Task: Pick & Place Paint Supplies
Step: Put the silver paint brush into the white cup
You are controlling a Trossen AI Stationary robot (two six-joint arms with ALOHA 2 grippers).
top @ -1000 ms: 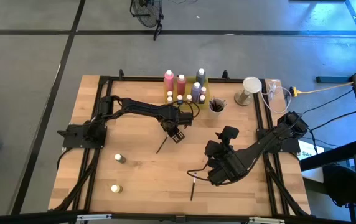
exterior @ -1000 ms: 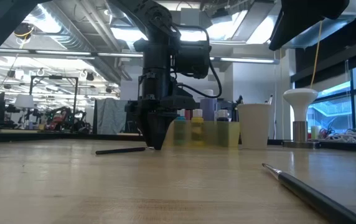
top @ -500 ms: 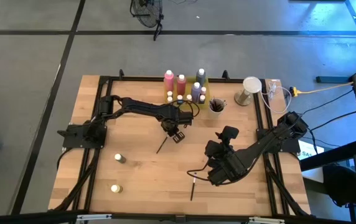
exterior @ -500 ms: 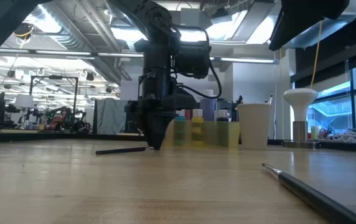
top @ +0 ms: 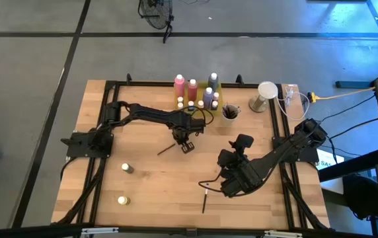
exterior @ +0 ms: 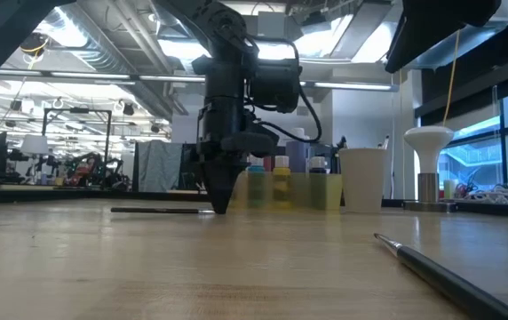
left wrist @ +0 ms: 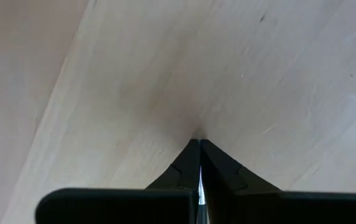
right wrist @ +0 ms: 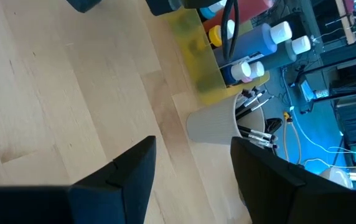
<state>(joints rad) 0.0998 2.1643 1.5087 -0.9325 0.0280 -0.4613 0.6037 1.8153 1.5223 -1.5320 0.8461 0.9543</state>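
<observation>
A: Is any lettering readable on the paint bottles (top: 195, 90)?

B: None. They stand in the yellow tray (top: 210, 87) at the worktop's (top: 149, 178) far edge, and whatever is on them is too small to make out. In the low view the tray blurs their lower halves.

A: Where does the left gripper (top: 183, 141) stand?

B: Near the middle of the worktop, tips down on the wood, jaws pressed together on one end of a dark paintbrush (top: 166, 148). In the left wrist view the fingers (left wrist: 187, 168) meet at a point with only a thin pale sliver between them; the brush itself is hidden there.

A: And the right gripper (top: 226, 182)?

B: Toward the near right, jaws partly apart, holding nothing. A second paintbrush (top: 205, 197) lies just beside it, near the front edge.

A: Open room?

B: The near left is mostly bare wood, with two small pale-capped bottles (top: 127, 168) standing well apart. The cup (top: 230, 112) just right of the tray holds more brushes.
</observation>
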